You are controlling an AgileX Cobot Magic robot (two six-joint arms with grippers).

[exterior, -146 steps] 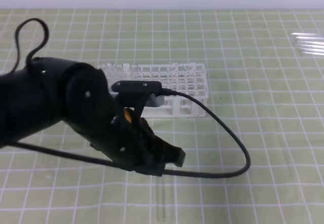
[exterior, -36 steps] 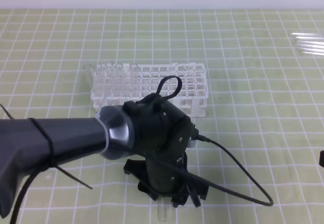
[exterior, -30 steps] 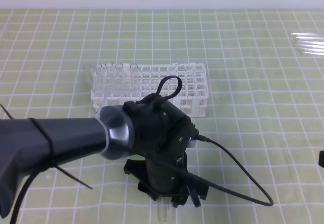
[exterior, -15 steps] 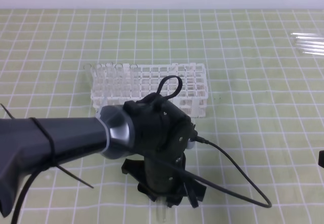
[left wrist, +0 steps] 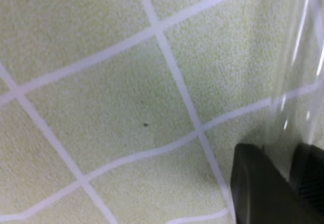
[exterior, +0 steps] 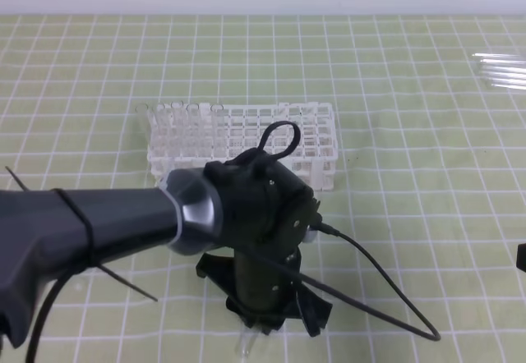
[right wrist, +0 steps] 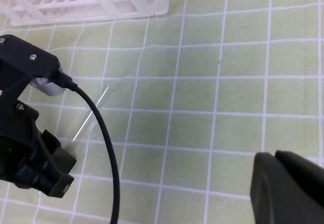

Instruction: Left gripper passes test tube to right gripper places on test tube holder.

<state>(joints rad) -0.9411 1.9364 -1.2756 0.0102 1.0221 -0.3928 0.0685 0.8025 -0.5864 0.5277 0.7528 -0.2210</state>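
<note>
**Exterior high view: left claw clamped on tube, low over the mat**

In the exterior high view the left arm was seen stretched in from the left edge, its wrist bent steeply down so that the left gripper (exterior: 267, 323) pointed at the green gridded mat (exterior: 411, 133). The test tube (exterior: 246, 345) was seen only as a short clear stub poking out just below the claw; the rest was hidden behind the black wrist. In the left wrist view the tube (left wrist: 298, 67) was seen running up between two dark fingers (left wrist: 258, 188), which were closed against it, though the glass was blurred and the fingers were cut off by the corner. In the right wrist view the tube (right wrist: 90, 115) was seen slanting up and away from the left claw, clear of the mat's far side. The test tube holder (exterior: 246, 137) stood just beyond the left wrist, partly covered by a cable loop. Of the right gripper (right wrist: 291, 186) only a dark edge was shown, and its state could not be told. Spare tubes (exterior: 501, 69) lay well apart, far right.
</note>
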